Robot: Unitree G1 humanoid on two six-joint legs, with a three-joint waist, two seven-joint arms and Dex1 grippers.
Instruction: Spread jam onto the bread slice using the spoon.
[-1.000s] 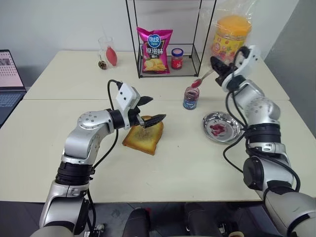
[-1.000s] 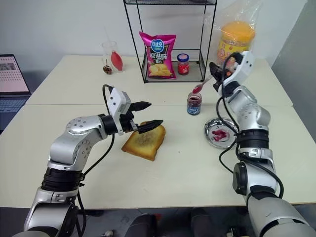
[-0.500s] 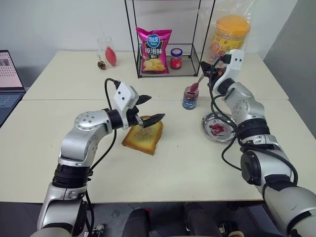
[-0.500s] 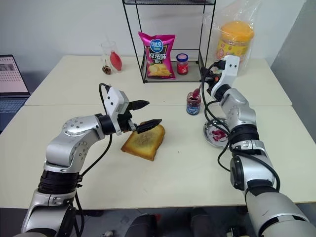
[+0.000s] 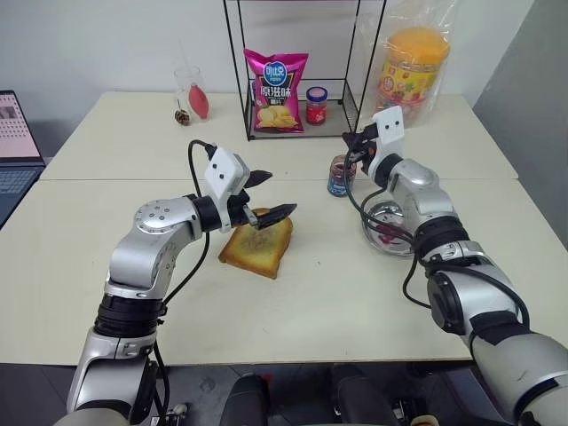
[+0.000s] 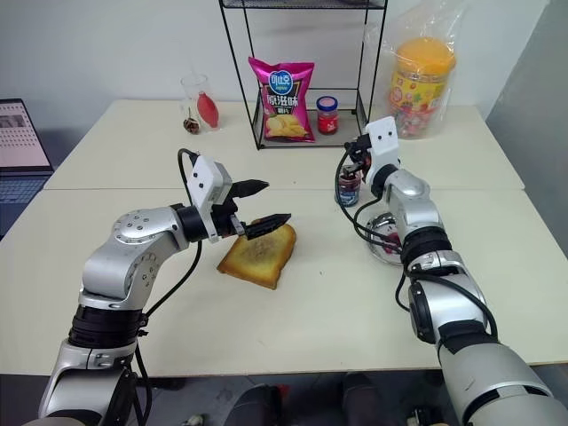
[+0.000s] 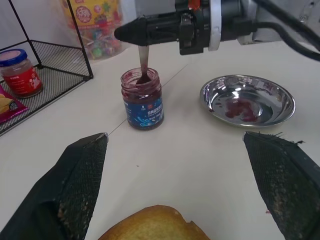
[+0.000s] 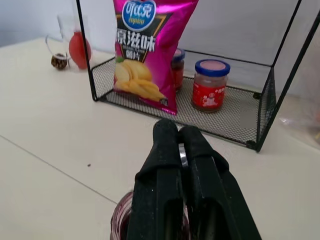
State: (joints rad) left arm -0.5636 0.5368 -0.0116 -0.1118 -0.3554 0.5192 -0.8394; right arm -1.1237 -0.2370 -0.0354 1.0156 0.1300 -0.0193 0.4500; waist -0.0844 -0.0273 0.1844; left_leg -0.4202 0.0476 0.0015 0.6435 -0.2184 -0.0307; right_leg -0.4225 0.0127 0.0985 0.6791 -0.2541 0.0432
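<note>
Right pincer pinches the spoon tight, and its bowl dips down into the open jar of jam. Left pincer is wide open well above the bread slice, which lies flat on the surface.

Silver-grey jointed arms, black cables, white wrist boxes, black two-fingered end effectors

My matt black fingers pinch the shiny metal spoon over a glass jam jar; glossy steel dish beside.
</note>
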